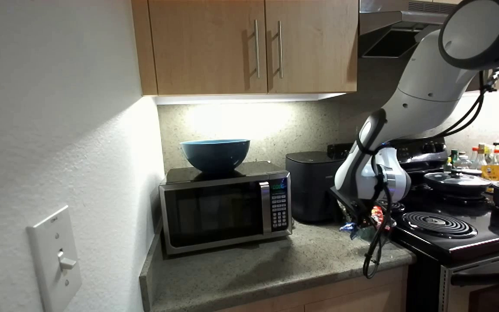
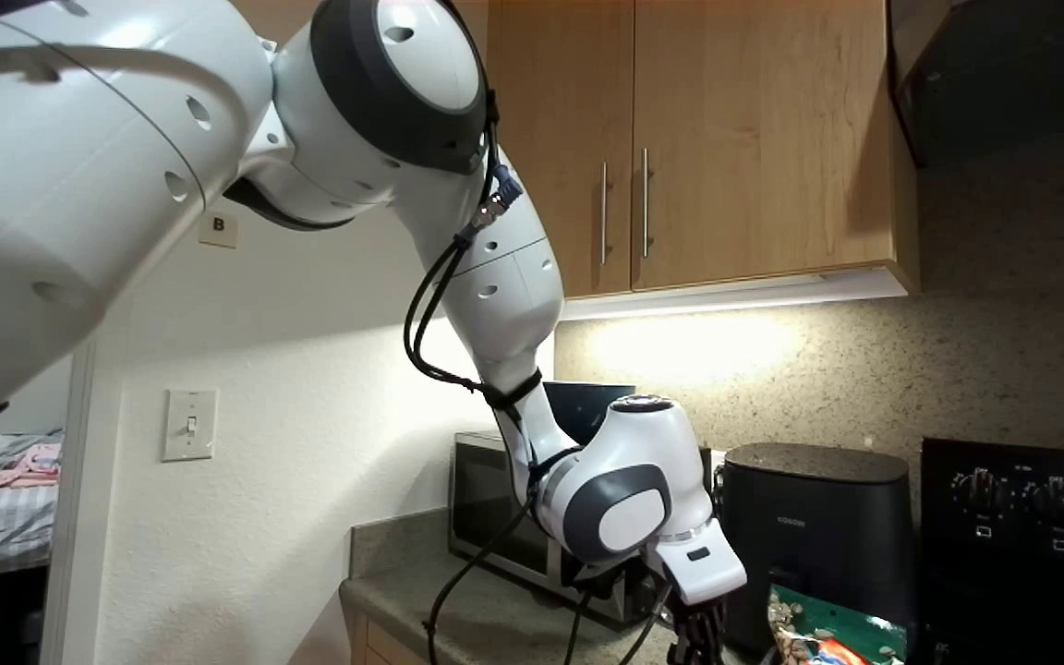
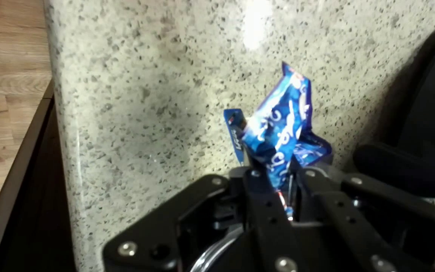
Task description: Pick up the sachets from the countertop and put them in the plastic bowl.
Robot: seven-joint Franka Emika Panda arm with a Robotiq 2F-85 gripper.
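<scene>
Your gripper (image 3: 276, 173) has a blue sachet (image 3: 281, 124) pinched, long axis poking out roughly along the jaws over the countertop (image 3: 145, 94); can't really make out the plastic bowl tho.

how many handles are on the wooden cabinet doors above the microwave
2. The left handle is on the left door, the right handle on the right door.

Countertop (image 1: 258, 268) in all views, wrist view close above
</scene>
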